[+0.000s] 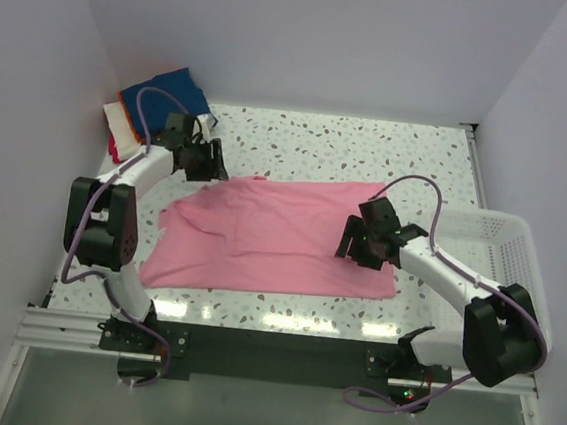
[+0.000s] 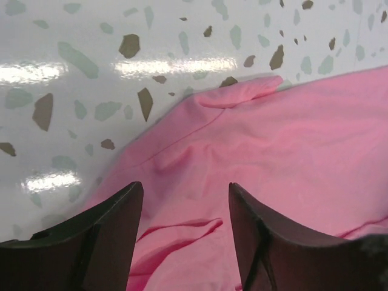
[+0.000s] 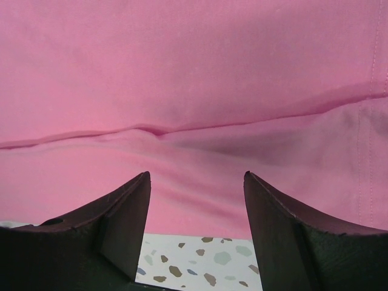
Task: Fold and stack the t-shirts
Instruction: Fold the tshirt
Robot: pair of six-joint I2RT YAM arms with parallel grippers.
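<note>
as it lies spread, the pink shirt (image 1: 271, 233) runs lengthwise left to right.

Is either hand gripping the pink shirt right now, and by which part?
Nothing is held. The left hand and right hand both stand open over the pink shirt, no cloth pinched between their fingers.

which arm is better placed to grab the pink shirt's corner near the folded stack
Left. The left hand, open, hovers at that far-left corner of the pink shirt, beside the folded stack; the right hand is over the shirt's opposite end, by the basket.
</note>
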